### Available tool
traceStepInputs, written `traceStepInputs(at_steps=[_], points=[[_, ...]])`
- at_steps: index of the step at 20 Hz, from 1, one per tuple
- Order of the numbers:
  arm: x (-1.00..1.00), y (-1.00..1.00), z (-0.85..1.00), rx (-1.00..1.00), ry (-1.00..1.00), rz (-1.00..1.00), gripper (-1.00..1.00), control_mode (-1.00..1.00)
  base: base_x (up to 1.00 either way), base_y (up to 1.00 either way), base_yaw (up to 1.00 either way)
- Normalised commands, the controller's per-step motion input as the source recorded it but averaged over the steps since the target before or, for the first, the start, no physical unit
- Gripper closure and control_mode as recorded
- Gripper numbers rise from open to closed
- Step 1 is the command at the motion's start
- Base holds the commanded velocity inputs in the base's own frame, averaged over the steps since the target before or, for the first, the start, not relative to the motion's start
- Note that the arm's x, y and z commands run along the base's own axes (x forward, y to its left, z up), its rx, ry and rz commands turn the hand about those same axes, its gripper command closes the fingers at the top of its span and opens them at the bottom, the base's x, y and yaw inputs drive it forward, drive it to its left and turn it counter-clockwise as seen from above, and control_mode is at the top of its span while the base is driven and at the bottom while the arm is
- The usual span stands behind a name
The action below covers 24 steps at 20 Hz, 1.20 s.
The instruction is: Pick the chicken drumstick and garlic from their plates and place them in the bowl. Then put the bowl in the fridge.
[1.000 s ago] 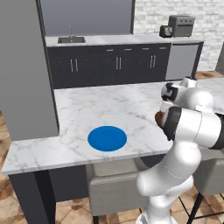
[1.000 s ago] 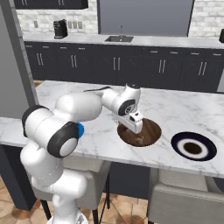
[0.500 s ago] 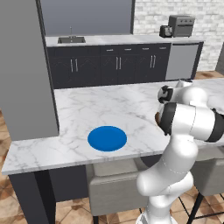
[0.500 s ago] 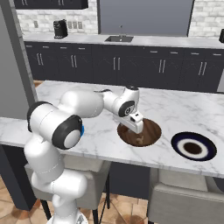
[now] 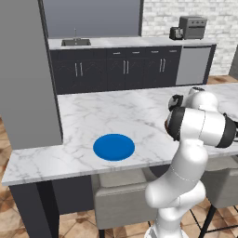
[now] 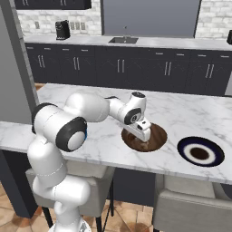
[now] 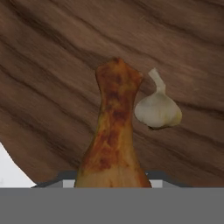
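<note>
The dark brown wooden bowl sits on the marble island, and its grain fills the hand view. My gripper hangs low over the bowl's left half, shut on the thick end of the reddish-brown chicken drumstick. The drumstick's thin end points away from the hand. The pale garlic lies on the bowl's floor just right of the drumstick. The bright blue plate is bare near the island's front edge. The navy plate with its pale ring is bare, right of the bowl. Whether the drumstick touches the bowl I cannot tell.
A tall grey panel rises at the island's left end; I cannot tell if it is the fridge. Dark cabinets with a sink line the back wall. Grey stools stand under the island's front edge.
The gripper with the drumstick has sunk slightly toward the bowl, and the arm's elbow has swung a little. Plates and bowl have stayed put.
</note>
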Motion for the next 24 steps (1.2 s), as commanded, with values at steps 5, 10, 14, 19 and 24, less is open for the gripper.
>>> traceStepInputs(at_steps=[5,10,14,19,24], points=[[0.07,0.0,-0.11,0.0,-0.01,0.0,-1.0,-1.0,0.0,0.0,0.0],[0.12,0.0,-0.04,0.0,0.0,0.0,-1.0,-1.0,0.0,0.0,0.0],[0.09,-0.02,-0.03,0.0,0.0,0.0,-1.0,-1.0,0.0,0.0,0.0],[0.01,-0.07,0.01,0.0,0.0,0.0,-1.0,-1.0,0.0,0.0,0.0],[-0.01,-0.03,0.15,0.01,0.0,0.0,-1.0,-1.0,0.0,0.0,0.0]])
